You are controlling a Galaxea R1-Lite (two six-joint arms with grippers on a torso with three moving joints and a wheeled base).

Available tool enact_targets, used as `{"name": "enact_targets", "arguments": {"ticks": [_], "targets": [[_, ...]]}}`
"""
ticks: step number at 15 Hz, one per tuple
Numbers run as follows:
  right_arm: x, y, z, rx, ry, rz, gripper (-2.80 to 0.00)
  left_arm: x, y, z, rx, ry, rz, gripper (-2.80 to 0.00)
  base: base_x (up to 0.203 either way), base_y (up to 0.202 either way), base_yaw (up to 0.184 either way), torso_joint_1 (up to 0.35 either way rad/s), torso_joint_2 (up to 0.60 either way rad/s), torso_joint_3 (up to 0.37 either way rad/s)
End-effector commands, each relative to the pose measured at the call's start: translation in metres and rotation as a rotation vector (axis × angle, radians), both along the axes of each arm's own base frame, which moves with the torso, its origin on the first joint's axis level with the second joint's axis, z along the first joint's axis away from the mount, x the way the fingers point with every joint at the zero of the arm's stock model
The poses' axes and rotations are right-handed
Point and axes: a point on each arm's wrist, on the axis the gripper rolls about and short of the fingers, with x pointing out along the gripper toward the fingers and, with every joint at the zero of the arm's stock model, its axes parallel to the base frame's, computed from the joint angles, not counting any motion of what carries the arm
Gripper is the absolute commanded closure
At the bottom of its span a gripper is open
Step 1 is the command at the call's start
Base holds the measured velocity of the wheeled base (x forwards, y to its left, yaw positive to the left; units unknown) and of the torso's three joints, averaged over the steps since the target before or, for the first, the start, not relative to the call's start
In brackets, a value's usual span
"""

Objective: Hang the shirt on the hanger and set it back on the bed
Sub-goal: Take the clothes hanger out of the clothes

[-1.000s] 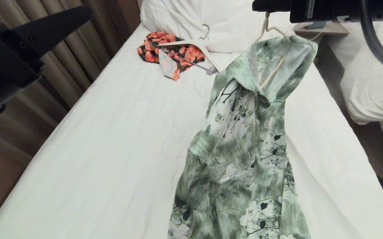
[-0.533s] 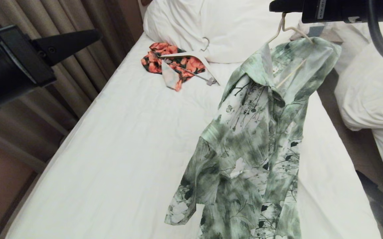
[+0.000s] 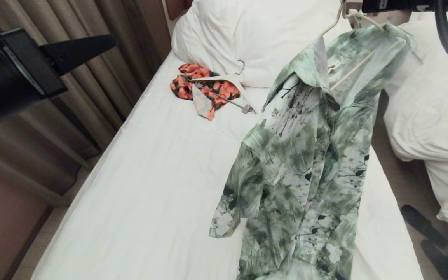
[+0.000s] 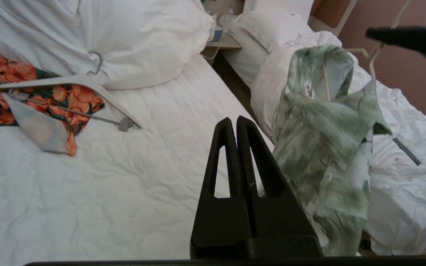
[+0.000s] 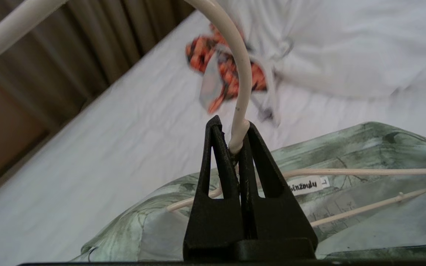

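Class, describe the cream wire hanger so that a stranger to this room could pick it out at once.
Start at the long white bed. Above its right side hangs a green-and-white floral shirt; the hanger is the thin cream wire inside its shoulders, its hook pinched in the right hand. The other hanger, by the duvet, is thick, flat and white, lying on an orange-red garment.

The shirt (image 3: 305, 163) is thin, soft cloth with a faint sheen, its streaky print falling in loose folds. Inside its collar, the hanger (image 5: 240, 85) is smooth cream-coated wire with a slight gloss. The bed (image 3: 150, 186) below the shirt carries a matt white cotton sheet, finely wrinkled. Beyond the shirt on the bed, an orange floral garment (image 3: 204, 87) is light matt fabric, and the flat white hanger (image 4: 72, 83) on it looks like smooth plastic with a bright metal hook. The right gripper (image 5: 231, 136) is matt black plastic.
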Motion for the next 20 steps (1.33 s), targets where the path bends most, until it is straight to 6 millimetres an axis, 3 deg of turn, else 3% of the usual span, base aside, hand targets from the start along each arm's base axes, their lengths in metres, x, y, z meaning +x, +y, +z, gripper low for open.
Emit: {"name": "enact_targets", "arguments": {"ticks": [1, 8, 14, 20], "targets": [[0.003, 0.001, 0.002, 0.011, -0.024, -0.009, 0.00, 0.000, 0.000, 0.000, -0.001, 0.000, -0.002, 0.00, 0.000, 0.000, 0.000, 0.256, -0.61, -0.373], [0.029, 0.011, -0.006, 0.037, -0.052, -0.128, 0.00, 0.000, 0.000, 0.000, -0.003, -0.005, -0.003, 0.00, 0.000, 0.000, 0.000, 0.185, -0.44, -0.266], [0.034, 0.009, -0.007, 0.049, -0.063, -0.156, 0.00, 0.001, -0.003, -0.002, 0.006, 0.007, -0.021, 0.00, 0.000, 0.000, 0.000, 0.145, -0.34, -0.194], [0.035, -0.013, -0.003, 0.066, -0.072, -0.235, 0.00, 0.021, -0.041, -0.033, 0.094, 0.153, -0.132, 0.00, 0.000, 0.000, 0.000, 0.041, -0.10, -0.053]]}}
